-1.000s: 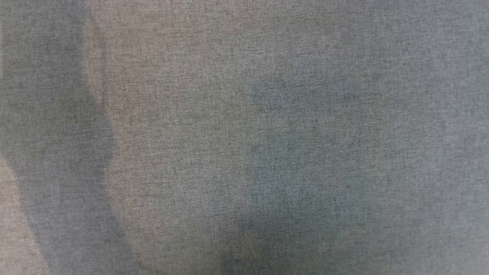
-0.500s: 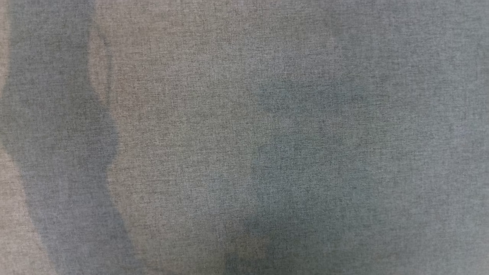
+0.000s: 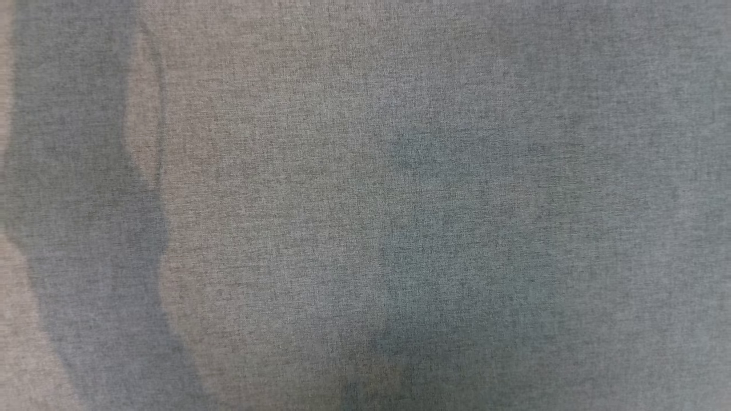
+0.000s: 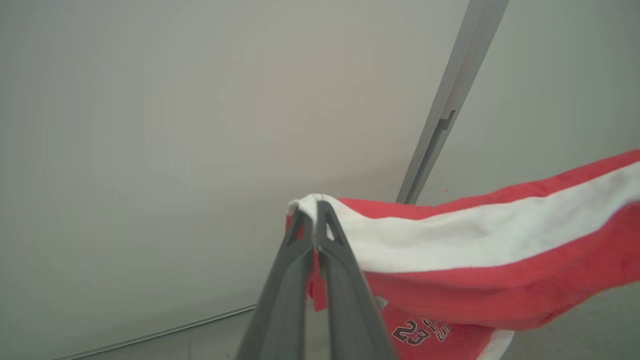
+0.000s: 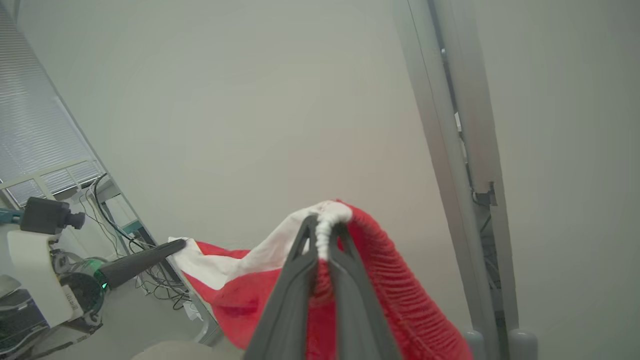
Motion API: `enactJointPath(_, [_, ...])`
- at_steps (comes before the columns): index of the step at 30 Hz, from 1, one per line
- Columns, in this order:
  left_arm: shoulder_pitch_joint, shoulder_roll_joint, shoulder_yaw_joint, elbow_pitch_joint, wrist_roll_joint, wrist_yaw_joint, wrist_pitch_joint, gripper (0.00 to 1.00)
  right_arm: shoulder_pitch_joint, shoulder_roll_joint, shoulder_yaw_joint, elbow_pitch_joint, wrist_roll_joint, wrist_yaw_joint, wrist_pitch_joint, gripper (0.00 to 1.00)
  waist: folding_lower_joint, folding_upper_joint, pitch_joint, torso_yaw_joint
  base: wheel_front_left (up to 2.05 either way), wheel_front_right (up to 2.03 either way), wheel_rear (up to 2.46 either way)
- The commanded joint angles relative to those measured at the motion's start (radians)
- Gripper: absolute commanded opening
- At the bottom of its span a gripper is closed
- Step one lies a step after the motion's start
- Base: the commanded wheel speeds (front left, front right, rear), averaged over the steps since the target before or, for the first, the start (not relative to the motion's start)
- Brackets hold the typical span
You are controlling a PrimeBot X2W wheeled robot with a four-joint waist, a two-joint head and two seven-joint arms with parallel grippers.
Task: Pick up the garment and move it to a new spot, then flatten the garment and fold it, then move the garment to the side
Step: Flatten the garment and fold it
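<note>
The shadow (image 3: 85,240) at 9 o'clock on the grey surface (image 3: 320,171) has drifted; left gripper (image 4: 316,210) and right gripper (image 5: 324,227) each clench an edge of the red-and-white garment (image 4: 475,240) aloft, stretching it, presumably for laying flat.

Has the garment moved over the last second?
Cannot tell. The earlier pictures are head views of grey cloth with soft shadows, no fixed mark. Now the garment is pinched by the left gripper and right gripper, seen from the wrists.
</note>
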Motion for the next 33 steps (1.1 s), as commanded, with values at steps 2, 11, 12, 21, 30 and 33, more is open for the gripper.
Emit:
enactJointPath(2, [0.048, 0.005, -0.005, -0.028, -0.041, 0.000, -0.012, 0.00, 0.055, -0.019, 0.060, -0.016, 0.009, 0.000, 0.015, 0.00, -0.0001, 0.0000, -0.024, 0.000, 0.00, 0.00, 0.00])
enactJointPath(11, [0.352, 0.045, -0.108, -0.167, -0.164, 0.000, 0.037, 0.00, 0.295, -0.027, 0.247, -0.036, 0.109, 0.000, 0.020, 0.00, -0.0001, 0.0000, -0.203, 0.002, 0.00, 0.00, 0.00])
enactJointPath(12, [0.388, 0.058, -0.118, -0.186, -0.179, 0.000, 0.044, 0.00, 0.320, -0.027, 0.261, -0.043, 0.124, 0.000, 0.031, 0.00, -0.0001, 0.0000, -0.223, 0.002, 0.00, 0.00, 0.00])
enactJointPath(21, [0.768, 0.185, -0.160, -0.393, -0.331, 0.000, 0.081, 0.00, 0.571, -0.070, 0.376, -0.136, 0.248, 0.000, 0.151, 0.00, -0.0001, 0.0000, -0.420, -0.015, 0.00, 0.00, 0.00])
enactJointPath(30, [1.147, 0.313, -0.157, -0.714, -0.491, 0.103, 0.086, 0.00, 0.803, -0.162, 0.410, -0.255, 0.288, 0.000, 0.239, 0.00, -0.0001, 0.0000, -0.588, -0.029, 0.00, 0.00, 0.00])
enactJointPath(33, [1.265, 0.363, -0.157, -0.855, -0.539, 0.159, 0.076, 0.00, 0.870, -0.196, 0.415, -0.301, 0.268, 0.000, 0.230, 0.00, -0.0001, 0.0000, -0.613, -0.030, 0.00, 0.00, 0.00])
